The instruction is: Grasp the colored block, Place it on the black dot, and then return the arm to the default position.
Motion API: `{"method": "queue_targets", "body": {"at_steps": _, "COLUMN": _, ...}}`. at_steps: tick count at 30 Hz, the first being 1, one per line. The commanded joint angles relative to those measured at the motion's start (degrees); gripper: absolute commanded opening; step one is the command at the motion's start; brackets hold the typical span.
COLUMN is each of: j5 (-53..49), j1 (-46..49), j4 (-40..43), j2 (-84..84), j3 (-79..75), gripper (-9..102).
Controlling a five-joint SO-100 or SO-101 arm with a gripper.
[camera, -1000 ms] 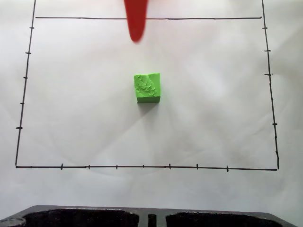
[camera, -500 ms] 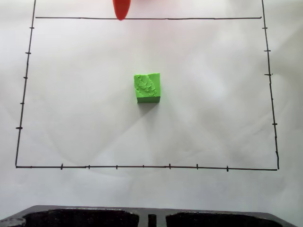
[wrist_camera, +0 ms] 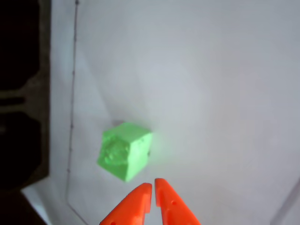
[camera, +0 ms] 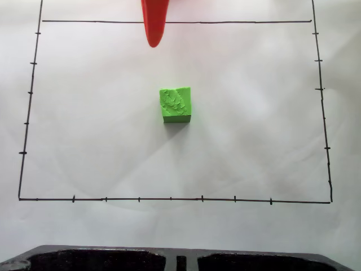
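The colored block (camera: 175, 105) is a small bright green cube with a rough top, resting on white paper near the middle of the drawn rectangle. In the wrist view the block (wrist_camera: 124, 150) lies just ahead and to the left of my fingertips. My gripper (wrist_camera: 153, 185) is shut, its two orange fingers almost touching with nothing between them. In the fixed view the arm's orange tapered tip (camera: 153, 40) reaches down from the top edge, well above and slightly left of the block. The black dot is hidden or out of view.
A thin black border line (camera: 169, 199) with tick marks frames the paper. A dark moulded base (camera: 113, 259) runs along the bottom edge of the fixed view and shows as a dark shape (wrist_camera: 23, 93) at the left of the wrist view.
The orange tip drew back toward the top edge and shifted left, then came down into view again. The green block has not moved.
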Motion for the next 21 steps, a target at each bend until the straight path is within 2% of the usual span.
{"method": "queue_targets", "body": {"at_steps": 1, "j5": 0.6, "j1": 0.3, "j4": -3.3, "j2": 0.8, "j3": 1.8, "gripper": 0}}
{"method": "queue_targets", "body": {"at_steps": 10, "j5": 1.4, "j1": -0.9, "j4": -12.2, "j2": 0.9, "j3": 8.9, "gripper": 0}}
{"method": "queue_targets", "body": {"at_steps": 21, "j5": 4.3, "j1": 1.1, "j4": -12.0, "j2": 1.0, "j3": 9.1, "gripper": 0}}
